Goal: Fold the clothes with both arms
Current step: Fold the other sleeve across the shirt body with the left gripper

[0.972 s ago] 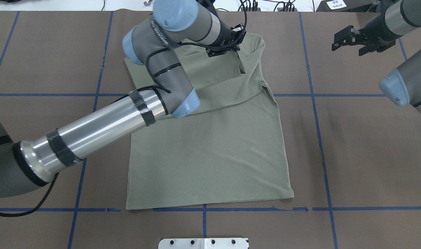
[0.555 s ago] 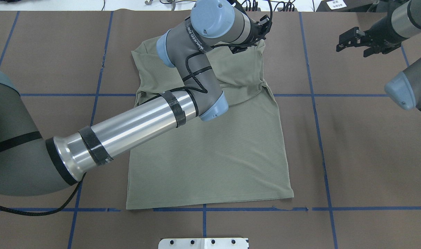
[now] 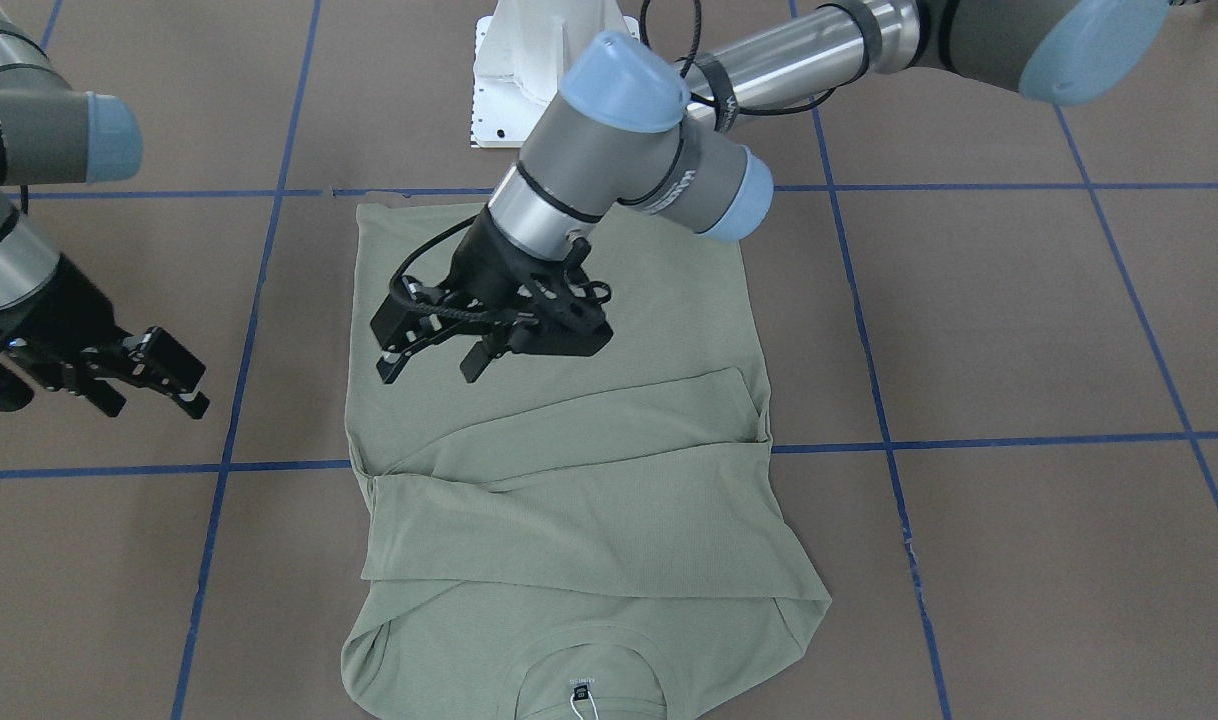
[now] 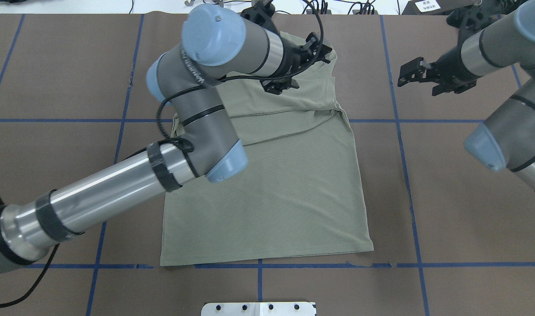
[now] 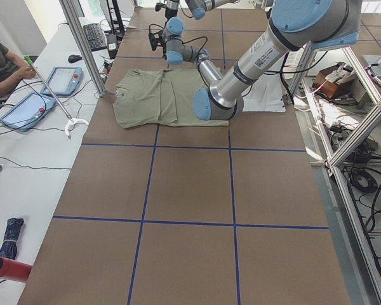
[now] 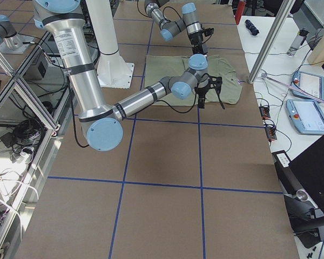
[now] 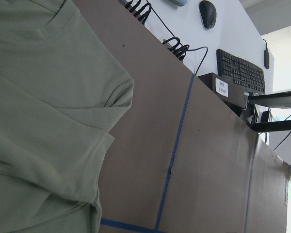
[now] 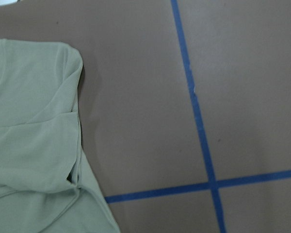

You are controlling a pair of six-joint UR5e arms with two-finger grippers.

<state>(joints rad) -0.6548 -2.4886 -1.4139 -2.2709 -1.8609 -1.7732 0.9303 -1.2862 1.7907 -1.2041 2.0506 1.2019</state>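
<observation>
Since the earlier overhead frames, the left arm's wrist is seen raised slightly. The left black two-finger gripper (image 3: 431, 365) is no longer at the shirt's far edge. The cloth bunched there is now laid flat. The right black two-finger gripper (image 3: 184, 388) has been brought nearer the garment.

The sage-green long-sleeved knit shirt (image 4: 272, 197) is spread on the brown, blue-taped table (image 4: 447, 197), hem toward the robot and neck toward the operators' side. Both sleeves (image 3: 569, 520) are laid across the chest in overlapping bands. This narrows the garment to a rectangle, judged to be preparation for a lengthwise fold. A small black tag on a white string is seen at the neckline.

Left gripper: jaws spread moderately wide, nothing held. It is poised over the body of the shirt, between the folded sleeves and the hem, lifted clear of the cloth. Contact can be ruled out from these views. The sleeve is judged released.

Right gripper: jaws parted, nothing held. It is kept over bare table just beside the shirt's shoulder edge and apart from it, probably staged for a two-arm grasp.
</observation>
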